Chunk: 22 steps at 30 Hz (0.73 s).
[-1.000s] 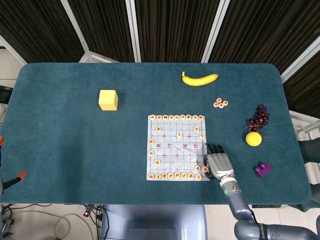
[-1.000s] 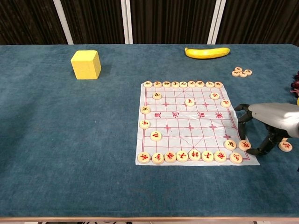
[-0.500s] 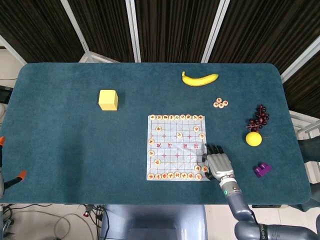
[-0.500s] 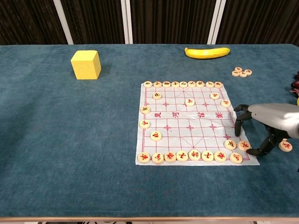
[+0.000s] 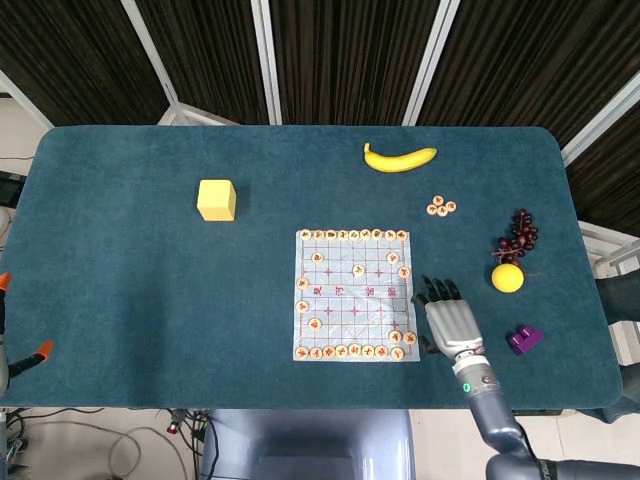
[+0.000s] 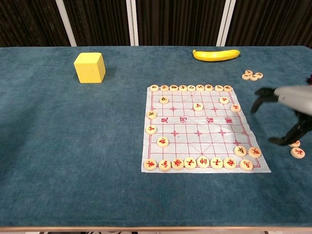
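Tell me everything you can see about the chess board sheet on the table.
The chess board sheet is a thin, white, glossy-looking sheet printed with a red grid and red characters across its middle. It lies flat on the dark teal table, near the front edge, right of centre. Round pale chess pieces with red or dark marks line its near and far edges, and a few stand inside. The right robot hand is just off its right edge, not touching it.

Bright, even overhead light, soft faint shadows, sharp focus, slight wide-angle edge distortion.
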### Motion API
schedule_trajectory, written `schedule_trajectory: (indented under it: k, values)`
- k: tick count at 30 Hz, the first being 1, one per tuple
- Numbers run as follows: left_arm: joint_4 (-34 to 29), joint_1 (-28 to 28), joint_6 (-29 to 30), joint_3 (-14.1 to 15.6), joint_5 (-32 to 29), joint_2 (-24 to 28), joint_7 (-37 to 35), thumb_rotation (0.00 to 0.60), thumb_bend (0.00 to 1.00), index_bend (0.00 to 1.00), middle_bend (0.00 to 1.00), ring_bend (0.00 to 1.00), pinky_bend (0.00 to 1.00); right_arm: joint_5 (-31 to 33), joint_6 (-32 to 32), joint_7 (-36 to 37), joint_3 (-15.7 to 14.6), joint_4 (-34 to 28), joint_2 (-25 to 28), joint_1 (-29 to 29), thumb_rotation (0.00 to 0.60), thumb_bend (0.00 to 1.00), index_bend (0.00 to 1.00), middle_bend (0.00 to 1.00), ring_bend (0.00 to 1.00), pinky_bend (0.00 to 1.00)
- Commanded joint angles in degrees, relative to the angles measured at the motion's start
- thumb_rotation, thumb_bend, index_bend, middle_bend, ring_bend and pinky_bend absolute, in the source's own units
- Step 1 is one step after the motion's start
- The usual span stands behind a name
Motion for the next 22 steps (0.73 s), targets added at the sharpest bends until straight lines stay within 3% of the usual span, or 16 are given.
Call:
schedule_trajectory:
  k: [1, 7, 12, 17, 22]
  values:
    - [-0.1, 0.0, 0.0, 0.0, -0.1, 0.0, -0.1, 0.6, 0.04, 0.05, 0.0, 0.0, 0.07, -8.9, 7.9, 4.4, 0.0, -4.5, 5.3, -4.2, 0.6, 0.37, 0.16, 0.0, 0.0, 0.07]
    - [-0.4, 0.2, 0.2, -0.2, 0.0, 0.5, -1.0, 0.6, 0.04, 0.05, 0.0, 0.0, 0.07, -19.9, 13.2, 16.9, -4.7, -5.6, 13.0, -11.5, 0.6, 0.37, 0.14, 0.0, 0.0, 0.07]
    - [-0.2, 0.2, 0.0, -0.4, -0.5, 0.8, -1.6, 0.6, 0.04, 0.05, 0.0, 0.0, 0.07, -32.1, 22.1, 25.2, -8.9, 4.5, 12.3, -18.5, 0.6, 0.37, 0.14, 0.0, 0.0, 0.07]
    - [0.6, 0.0, -0.9, -1.0, -1.9, 0.9, -2.3, 0.6, 0.04, 0.05, 0.0, 0.0, 0.07, -36.1, 27.4, 28.1, -9.4, 13.0, 10.4, -22.6, 0.6, 0.37, 0.11, 0.0, 0.0, 0.07]
    - [1.0, -0.4, -2.1, -1.4, -3.5, 0.9, -2.5, 0.6, 0.04, 0.05, 0.0, 0.0, 0.07, -35.9, 27.8, 27.6, -8.4, 14.6, 10.2, -24.2, 0.6, 0.37, 0.09, 0.0, 0.0, 0.07]
